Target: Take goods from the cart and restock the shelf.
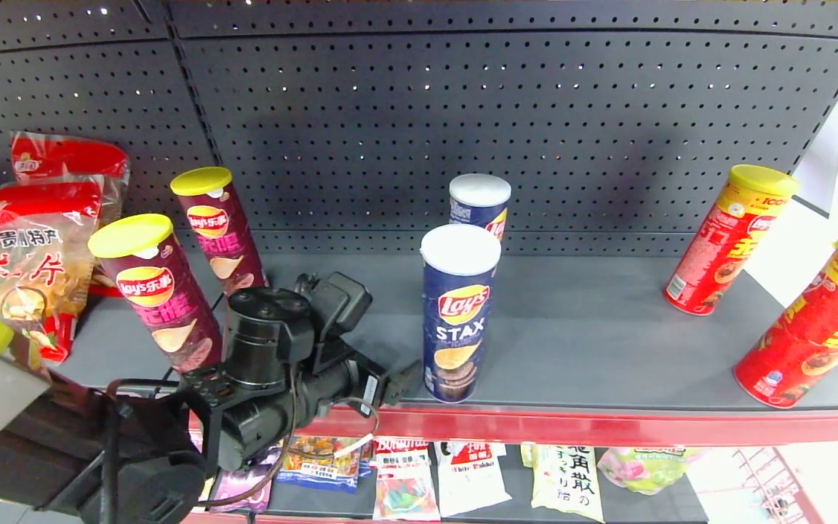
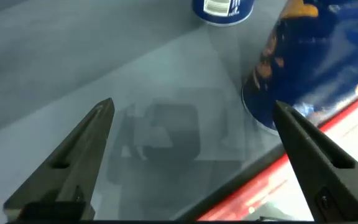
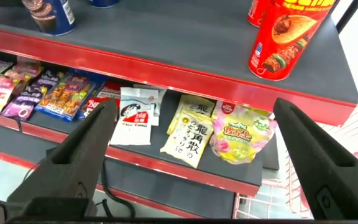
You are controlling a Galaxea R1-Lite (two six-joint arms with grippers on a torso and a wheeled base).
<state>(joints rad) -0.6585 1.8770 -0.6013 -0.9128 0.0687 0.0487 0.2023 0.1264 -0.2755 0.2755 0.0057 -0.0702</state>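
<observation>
Blue can [image 1: 460, 313] stood upright near the front of the grey shelf [image 1: 593, 342], just behind its red lip [image 1: 608, 426], w/ a second blue can [image 1: 479, 204] behind it; left gripper [image 2: 192, 107] hung low over the shelf just beside the front can, jaws spread wide, nothing btwn them; right gripper [image 3: 194, 106] gaped empty too, lower down, facing the packets [image 3: 194, 134] on the shelf below; judged: can looks placed, so the step in hand is clearing off for the next item; best pulled straight back & up, keeping the finger [image 2: 309, 155] nearest the can off its side, since a nudge could tip it over the lip; purple cans [image 1: 161, 291] on the left leave little room to swing that way
</observation>
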